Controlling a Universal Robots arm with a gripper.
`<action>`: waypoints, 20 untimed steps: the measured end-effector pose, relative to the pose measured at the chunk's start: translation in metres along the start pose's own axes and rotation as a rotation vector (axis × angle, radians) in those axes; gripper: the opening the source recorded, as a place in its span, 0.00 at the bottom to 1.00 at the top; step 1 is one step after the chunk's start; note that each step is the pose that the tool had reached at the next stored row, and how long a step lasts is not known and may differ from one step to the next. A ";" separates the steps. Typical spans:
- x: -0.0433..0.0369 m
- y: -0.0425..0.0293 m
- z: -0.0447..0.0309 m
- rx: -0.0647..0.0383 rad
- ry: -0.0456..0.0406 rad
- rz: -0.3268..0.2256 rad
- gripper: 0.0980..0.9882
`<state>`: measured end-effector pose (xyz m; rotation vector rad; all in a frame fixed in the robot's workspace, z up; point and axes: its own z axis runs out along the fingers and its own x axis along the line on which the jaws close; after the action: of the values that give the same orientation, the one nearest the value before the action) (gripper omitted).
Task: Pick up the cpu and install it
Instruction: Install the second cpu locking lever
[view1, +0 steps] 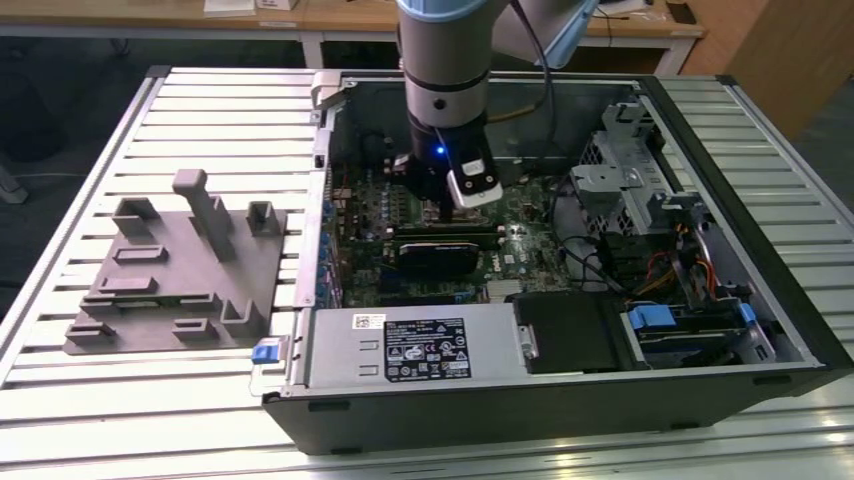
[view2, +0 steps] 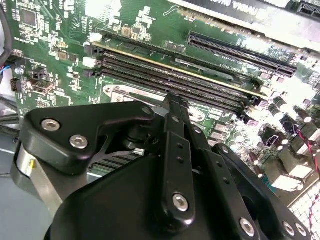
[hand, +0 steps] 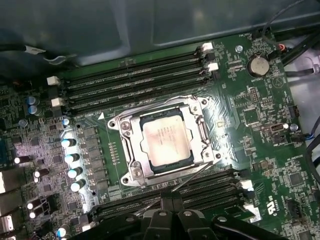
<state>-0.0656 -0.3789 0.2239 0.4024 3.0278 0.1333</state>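
Note:
The cpu (hand: 165, 142), a pale silvery square chip, lies flat in the metal socket frame (hand: 127, 150) on the green motherboard (hand: 250, 120) in the first wrist view. My gripper (hand: 172, 200) hangs just beside the socket, above the memory slots next to it, and holds nothing. Its black fingers (view2: 176, 130) are pressed together in the second wrist view, with a corner of the socket (view2: 120, 92) showing past them. In the exterior view my gripper (view1: 434, 212) reaches down into the open computer case (view1: 747, 300).
Memory slots (hand: 135, 82) run along both sides of the socket. Capacitors (hand: 72, 160) stand close by. A black card (view1: 434, 255), a power supply (view1: 414, 345) and a drive cage (view1: 627, 170) fill the case. A grey fixture (view1: 174, 270) sits on the slatted table at the exterior view's left.

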 end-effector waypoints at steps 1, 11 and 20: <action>-0.0001 -0.0012 0.0006 -0.003 0.0008 0.000 0.01; 0.0001 -0.0028 0.0019 -0.028 0.0134 -0.063 0.01; 0.0002 -0.0031 0.0030 -0.038 0.0293 -0.205 0.01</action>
<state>-0.0663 -0.3816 0.2207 0.0858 3.0662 0.1834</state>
